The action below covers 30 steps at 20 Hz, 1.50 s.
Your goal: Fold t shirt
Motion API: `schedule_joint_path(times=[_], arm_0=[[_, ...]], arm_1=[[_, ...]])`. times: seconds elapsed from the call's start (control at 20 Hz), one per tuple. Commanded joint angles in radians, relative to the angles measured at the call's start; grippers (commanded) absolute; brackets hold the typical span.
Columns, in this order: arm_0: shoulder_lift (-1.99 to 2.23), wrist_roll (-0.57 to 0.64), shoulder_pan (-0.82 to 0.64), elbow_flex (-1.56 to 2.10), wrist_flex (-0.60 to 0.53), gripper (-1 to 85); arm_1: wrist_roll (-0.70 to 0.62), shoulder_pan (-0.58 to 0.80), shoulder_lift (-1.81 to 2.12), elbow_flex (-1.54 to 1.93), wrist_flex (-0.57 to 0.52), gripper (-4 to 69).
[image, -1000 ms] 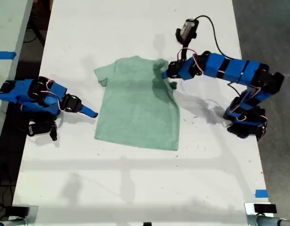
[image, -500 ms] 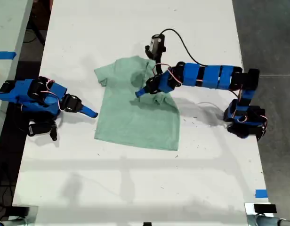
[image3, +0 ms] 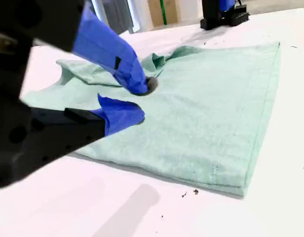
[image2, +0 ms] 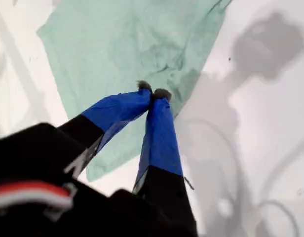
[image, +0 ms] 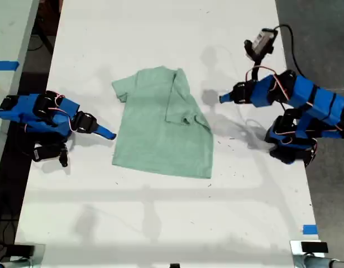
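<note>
The t shirt (image: 161,125) lies flat on the white table (image: 161,223), near the middle, its sleeve on the exterior view's right folded inward over the chest; the other sleeve (image: 120,89) is spread out towards the exterior view's left. My first gripper (image: 222,99) hangs above bare table off the shirt's edge on the exterior view's right, clear of the cloth; in the first wrist view (image2: 153,92) its blue fingertips are pressed together with nothing between them, the shirt (image2: 137,54) below and beyond. My second gripper (image: 111,135) rests low by the shirt's edge on the exterior view's left; in the second wrist view (image3: 137,101) its jaws stand parted and empty, the shirt (image3: 211,113) spread just past the tips.
</note>
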Motion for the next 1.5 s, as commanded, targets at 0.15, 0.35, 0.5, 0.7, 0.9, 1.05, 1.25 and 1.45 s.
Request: schedule_joint_path(times=[0.15, 0.35, 0.5, 0.7, 0.9, 1.05, 1.25, 1.45], arm_0=[[0.006, 0.011, -0.009, -0.014, 0.005, 5.1], [0.006, 0.011, -0.009, -0.014, 0.005, 5.1], [0.006, 0.011, -0.009, -0.014, 0.005, 5.2], [0.006, 0.011, -0.009, -0.014, 0.005, 5.2], [0.006, 0.011, -0.009, -0.014, 0.005, 5.2], [0.006, 0.011, -0.009, -0.014, 0.005, 5.2], [0.006, 0.011, -0.009, -0.014, 0.005, 5.2], [0.006, 0.011, -0.009, -0.014, 0.005, 5.2]], arm_1=[[0.080, -0.101, 0.759, 0.646, 0.051, 1.2], [0.143, -0.135, 0.756, 0.788, 0.043, 1.2], [0.190, -0.135, 0.756, 0.799, 0.052, 1.2], [0.210, -0.138, 0.756, 0.804, 0.054, 1.2], [0.218, -0.140, 0.756, 0.805, 0.055, 1.2], [0.224, -0.140, 0.756, 0.807, 0.055, 1.2], [0.230, -0.138, 0.756, 0.808, 0.055, 1.2], [0.235, -0.137, 0.756, 0.810, 0.055, 1.2]])
